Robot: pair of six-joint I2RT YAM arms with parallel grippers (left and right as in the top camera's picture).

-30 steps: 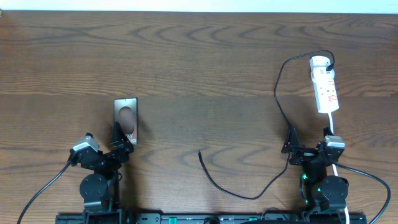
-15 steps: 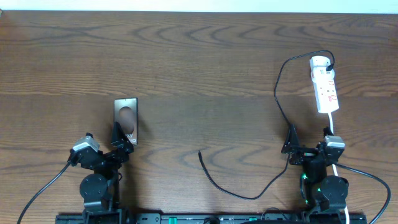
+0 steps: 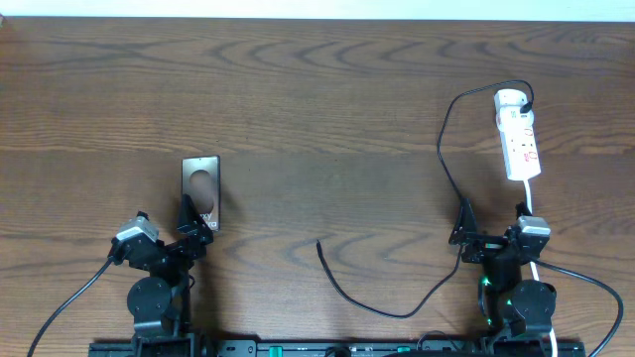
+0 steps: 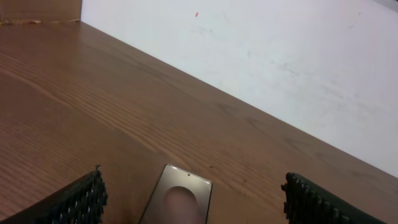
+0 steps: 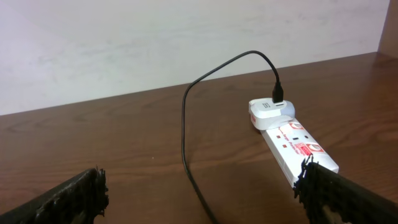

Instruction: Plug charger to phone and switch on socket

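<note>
The phone (image 3: 199, 185) lies flat on the table at the left, long side pointing away; it also shows in the left wrist view (image 4: 179, 200), between the fingers. My left gripper (image 3: 189, 220) is open at its near end, holding nothing. The socket (image 3: 517, 134) lies at the far right, with a white adapter at its far end; it also shows in the right wrist view (image 5: 292, 138). The charger cable (image 3: 444, 159) runs from the adapter down to a free plug tip (image 3: 318, 243) at mid table. My right gripper (image 3: 464, 230) is open, empty, near the cable (image 5: 185, 134).
The socket's white cord (image 3: 530, 203) runs toward my right arm base. A white wall (image 4: 261, 56) borders the table's far edge (image 3: 317, 22). Bare wood lies between the phone and the plug tip.
</note>
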